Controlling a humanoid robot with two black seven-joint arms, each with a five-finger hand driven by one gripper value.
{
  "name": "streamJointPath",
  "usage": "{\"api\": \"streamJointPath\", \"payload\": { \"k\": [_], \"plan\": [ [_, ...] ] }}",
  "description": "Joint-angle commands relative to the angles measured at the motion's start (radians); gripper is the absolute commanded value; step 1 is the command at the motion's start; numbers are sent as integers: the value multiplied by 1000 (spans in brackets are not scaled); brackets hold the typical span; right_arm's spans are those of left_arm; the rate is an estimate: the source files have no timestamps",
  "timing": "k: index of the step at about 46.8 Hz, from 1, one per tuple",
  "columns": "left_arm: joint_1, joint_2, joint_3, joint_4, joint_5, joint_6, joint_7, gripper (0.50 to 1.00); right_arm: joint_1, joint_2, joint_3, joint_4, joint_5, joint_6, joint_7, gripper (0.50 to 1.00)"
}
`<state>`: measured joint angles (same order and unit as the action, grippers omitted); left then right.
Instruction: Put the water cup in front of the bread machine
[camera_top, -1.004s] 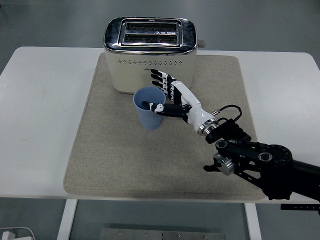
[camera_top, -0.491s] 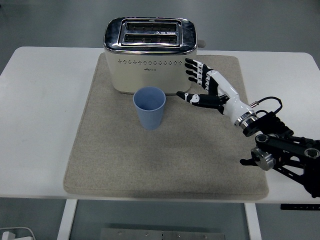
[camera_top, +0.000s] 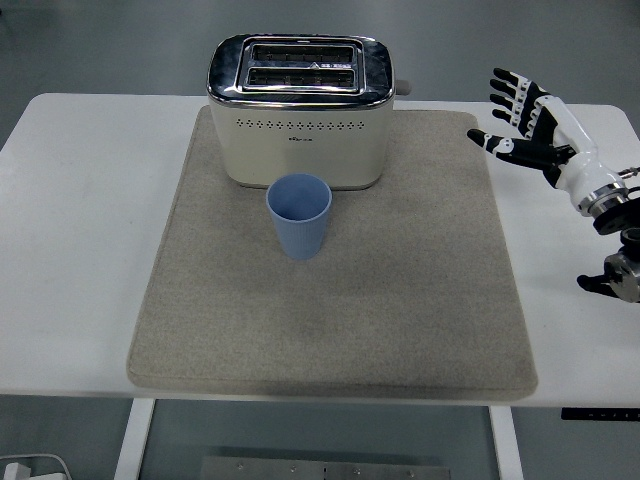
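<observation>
A light blue water cup stands upright on the beige mat, just in front of the cream and chrome bread machine at the mat's back. My right hand is far off to the right, raised over the mat's back right corner, fingers spread and holding nothing. Nothing touches the cup. The left arm does not show.
The white table extends on both sides of the mat. A lever knob sticks out of the bread machine's right side. My black right forearm sits at the right edge.
My right hand drew back to the right and away, from the cup's rim to the mat's back right corner. The cup stayed put.
</observation>
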<state>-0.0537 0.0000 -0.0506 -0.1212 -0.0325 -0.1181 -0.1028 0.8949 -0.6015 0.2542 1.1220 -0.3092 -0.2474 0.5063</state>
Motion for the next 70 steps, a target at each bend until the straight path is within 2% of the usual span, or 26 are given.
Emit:
{"api": "streamJointPath", "payload": {
  "k": [1,7,18,25,42,47,70],
  "plan": [
    [0,0,0,0,0,0,0,1000,7,11,5,-96,54,13,-2,917],
    [0,0,0,0,0,0,0,1000,7,28,40,-200,97,51,-8,917],
    [0,0,0,0,-1,0,0,1000,19,120,85,-412,99,82,-95,917],
    [0,0,0,0,-1,0,0,1000,45,154,85,-471,130,80,-164,917],
    [0,0,0,-8,0,0,0,1000,128,181,79,-576,259,76,-331,917],
    [0,0,0,-3,0,0,0,1000,128,187,70,-596,263,76,-342,917],
    [0,0,0,0,0,0,0,1000,125,189,66,-591,251,83,-331,917]
  ]
}}
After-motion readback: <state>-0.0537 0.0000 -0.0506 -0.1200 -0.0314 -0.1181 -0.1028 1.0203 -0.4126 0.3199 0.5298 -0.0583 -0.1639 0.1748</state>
